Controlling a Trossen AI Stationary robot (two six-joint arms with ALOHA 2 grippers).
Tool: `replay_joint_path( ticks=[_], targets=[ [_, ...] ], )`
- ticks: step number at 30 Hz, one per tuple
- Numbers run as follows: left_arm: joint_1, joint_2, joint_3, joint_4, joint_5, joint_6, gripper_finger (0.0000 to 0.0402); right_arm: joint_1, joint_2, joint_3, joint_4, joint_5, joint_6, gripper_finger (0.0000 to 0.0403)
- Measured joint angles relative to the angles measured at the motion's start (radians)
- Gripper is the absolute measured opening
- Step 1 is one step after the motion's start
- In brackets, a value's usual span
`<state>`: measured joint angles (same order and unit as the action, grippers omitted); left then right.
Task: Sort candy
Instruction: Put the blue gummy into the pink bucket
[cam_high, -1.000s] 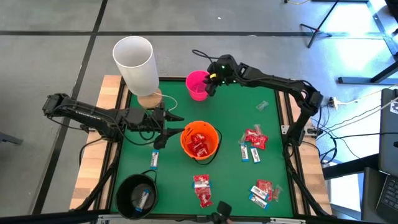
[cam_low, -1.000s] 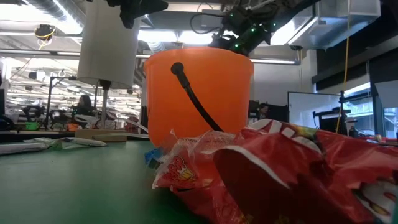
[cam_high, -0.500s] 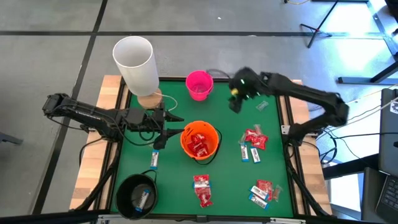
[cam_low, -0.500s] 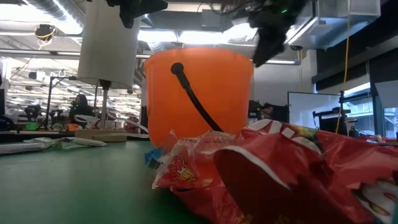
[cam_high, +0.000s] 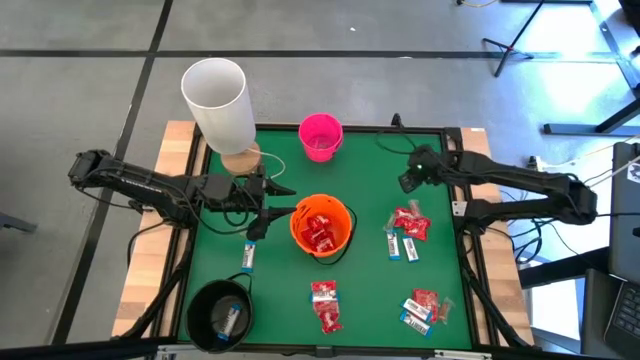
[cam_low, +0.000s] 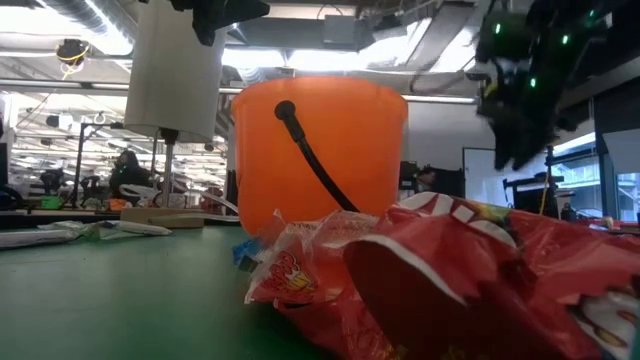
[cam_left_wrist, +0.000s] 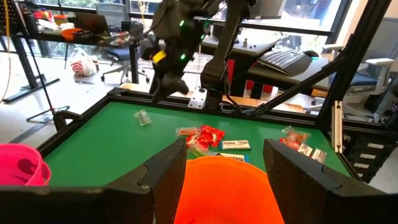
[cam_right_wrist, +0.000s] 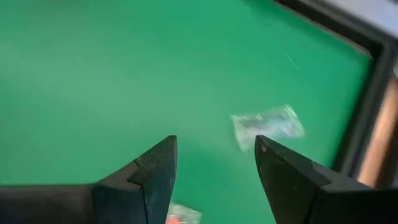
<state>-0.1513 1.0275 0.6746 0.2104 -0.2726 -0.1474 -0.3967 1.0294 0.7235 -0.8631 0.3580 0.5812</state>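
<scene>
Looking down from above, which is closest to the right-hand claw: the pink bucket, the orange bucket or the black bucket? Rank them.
From the right gripper:
1. Pink bucket, at the table's far edge.
2. Orange bucket, at the middle, only slightly farther.
3. Black bucket, near-left corner, clearly farthest.

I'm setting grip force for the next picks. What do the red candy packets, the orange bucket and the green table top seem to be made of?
Red candy packets: thin glossy plastic or foil film, judging by the crinkles and highlights.
Orange bucket: smooth, slightly shiny moulded plastic, apparently rigid, with a black handle.
Green table top: matte with no glare, probably felt or a fabric mat; the weave cannot be made out.
</scene>
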Motion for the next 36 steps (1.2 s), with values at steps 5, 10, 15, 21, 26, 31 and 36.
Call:
replay_joint_path(
  ticks=[5,10,15,21,26,31,36],
  targets=[
    [0.000,0.000,0.000,0.000,0.000,-0.001,0.0206,-0.090,0.104,-0.048,0.001,-0.002,0.055,0.0213],
    [0.000,0.000,0.000,0.000,0.000,-0.002,0.0206,-0.148,0.237,-0.060,0.028,-0.002,0.066,0.0213],
    [0.000,0.000,0.000,0.000,0.000,-0.003,0.0206,-0.163,0.345,-0.060,0.148,-0.012,0.026,0.0213],
    [0.000,0.000,0.000,0.000,0.001,-0.007,0.0206,-0.169,0.448,-0.056,0.193,-0.037,0.009,0.0213],
    [0.000,0.000,0.000,-0.018,0.004,-0.011,0.0206,-0.180,0.490,-0.054,0.197,-0.037,-0.011,0.0192],
    [0.000,0.000,0.000,-0.024,0.004,-0.011,0.0206,-0.178,0.490,-0.055,0.217,-0.049,-0.039,0.0112],
    [0.000,0.000,0.000,-0.025,0.004,-0.011,0.0206,-0.179,0.492,-0.057,0.229,-0.053,-0.081,0.0013]
  ],
)
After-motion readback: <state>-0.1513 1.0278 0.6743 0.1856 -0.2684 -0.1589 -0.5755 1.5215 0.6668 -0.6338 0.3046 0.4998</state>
